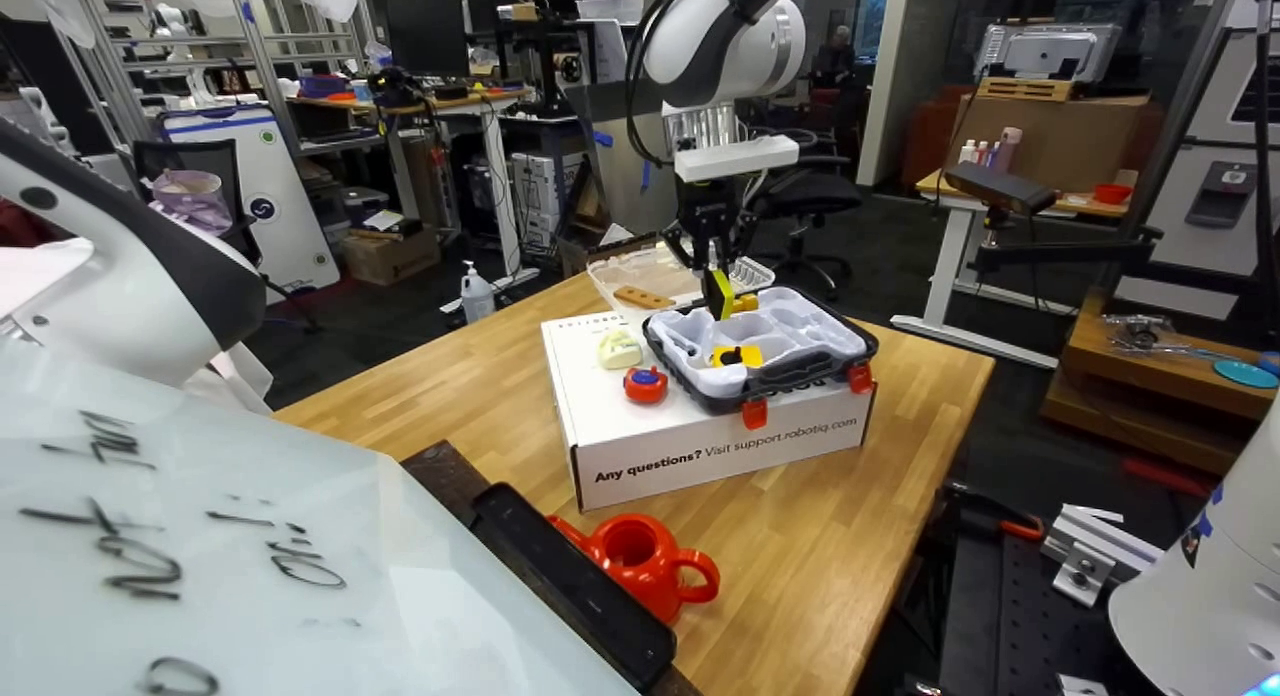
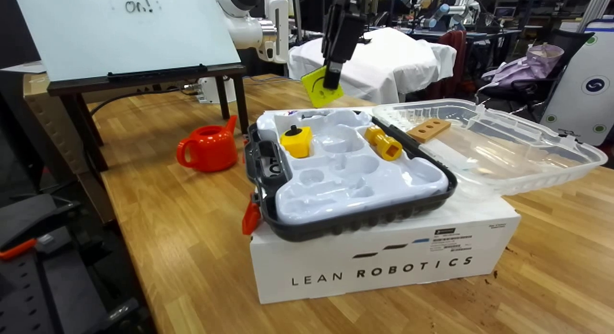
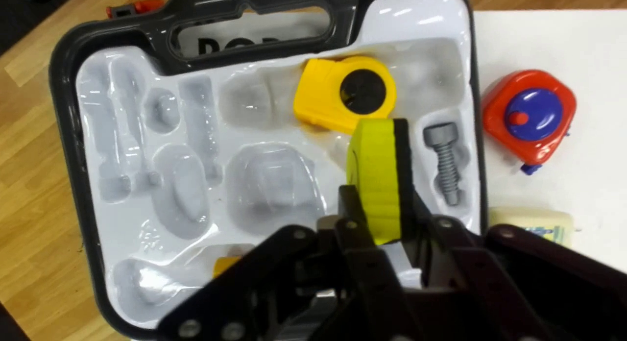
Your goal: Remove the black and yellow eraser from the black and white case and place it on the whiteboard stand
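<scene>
The black and yellow eraser (image 1: 722,294) is gripped on edge, its yellow face with a drawn smile showing in an exterior view (image 2: 312,88). My gripper (image 3: 379,201) is shut on it, one finger on the yellow side and one on the black side. It holds the eraser in the air above the black and white case (image 2: 407,214). The case lies open on a white box, and its white insert shows in the wrist view (image 3: 235,194). The whiteboard stand (image 1: 300,536) has black writing and a dark ledge with a black rail (image 2: 158,74). The gripper is away from it.
A red pot (image 2: 211,149) stands on the table between the white box (image 2: 383,262) and the whiteboard. A yellow tape measure (image 3: 323,93) and a bolt (image 3: 446,159) sit in the case. A red tape measure (image 3: 548,101) lies beside it. Another robot arm (image 1: 130,246) stands behind the whiteboard.
</scene>
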